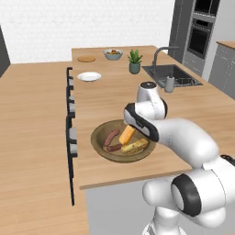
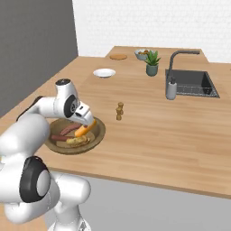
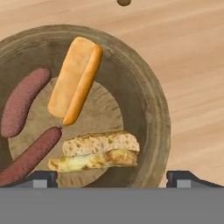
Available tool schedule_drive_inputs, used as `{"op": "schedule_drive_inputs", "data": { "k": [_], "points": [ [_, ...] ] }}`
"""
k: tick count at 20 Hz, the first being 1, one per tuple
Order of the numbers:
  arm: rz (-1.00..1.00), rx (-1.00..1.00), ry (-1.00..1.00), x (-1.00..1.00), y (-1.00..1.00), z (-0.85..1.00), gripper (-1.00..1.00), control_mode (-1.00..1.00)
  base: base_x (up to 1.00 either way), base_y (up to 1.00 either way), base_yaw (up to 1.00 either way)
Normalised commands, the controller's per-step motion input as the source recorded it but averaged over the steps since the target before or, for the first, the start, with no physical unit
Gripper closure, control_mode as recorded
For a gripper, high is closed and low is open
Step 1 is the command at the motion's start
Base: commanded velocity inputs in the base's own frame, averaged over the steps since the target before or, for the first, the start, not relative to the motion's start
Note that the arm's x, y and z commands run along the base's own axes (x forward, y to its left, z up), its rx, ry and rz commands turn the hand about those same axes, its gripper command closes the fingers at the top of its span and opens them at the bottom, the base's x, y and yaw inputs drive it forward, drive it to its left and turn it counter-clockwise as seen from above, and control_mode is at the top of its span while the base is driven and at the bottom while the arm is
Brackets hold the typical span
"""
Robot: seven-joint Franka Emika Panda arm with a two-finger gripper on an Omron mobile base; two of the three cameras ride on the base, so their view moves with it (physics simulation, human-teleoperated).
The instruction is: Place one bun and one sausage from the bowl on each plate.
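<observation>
Wooden and dark brown, the bowl (image 3: 154, 109) is sitting near the front edge of the light wood bench (image 1: 105, 98), with all four pieces of food lying inside it. In the hand view, the smooth yellow-orange bun (image 3: 75, 78) is lying toward twelve o'clock of the bowl's middle, its long axis running from one o'clock down to seven. The toasted golden-brown bun (image 3: 98, 151) is lying across the six o'clock side, split and showing a pale filling. Two reddish-brown sausages are resting at the nine o'clock side: the upper sausage (image 3: 24, 107) is leaning against the bowl's wall, and the lower sausage (image 3: 30, 155) is lying just beside the toasted bun's end.

The jaws are standing spread wide, hanging over the bowl with nothing between them; the gripper (image 3: 111, 177) is showing its two dark fingertips (image 3: 41, 178) far apart at the bottom of the hand view, on either side of the toasted bun.

In the left base view, the white plate (image 1: 89, 76) is sitting well apart from the bowl at about eleven o'clock, and the tan wooden plate (image 1: 86, 59) is lying farther off in the same direction. A grey-blue fruit bowl (image 1: 113, 54) is standing near the tan plate, at its three o'clock.
</observation>
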Motion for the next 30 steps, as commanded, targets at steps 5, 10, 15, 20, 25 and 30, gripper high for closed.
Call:
{"op": "schedule_drive_inputs", "data": {
  "k": [5,10,15,20,25,30],
  "points": [
    [0.00,-0.02,0.00,0.36,0.00,-0.42,-1.00,-1.00,0.00,0.00,0.00],
    [0.00,0.00,-0.01,0.34,0.04,-0.22,-1.00,-1.00,0.00,0.00,0.00],
    [-0.06,0.00,0.00,0.30,0.08,-0.07,-1.00,-1.00,0.00,0.00,0.00],
    [-0.07,0.00,0.00,0.28,0.04,-0.13,-1.00,-1.00,0.00,0.00,0.00],
    [-0.06,0.00,0.00,0.24,0.00,-0.22,-1.00,-1.00,0.00,0.00,0.00],
    [-0.05,0.00,0.00,0.28,0.00,-0.22,-1.00,-1.00,0.00,0.00,0.00]
  ]
}}
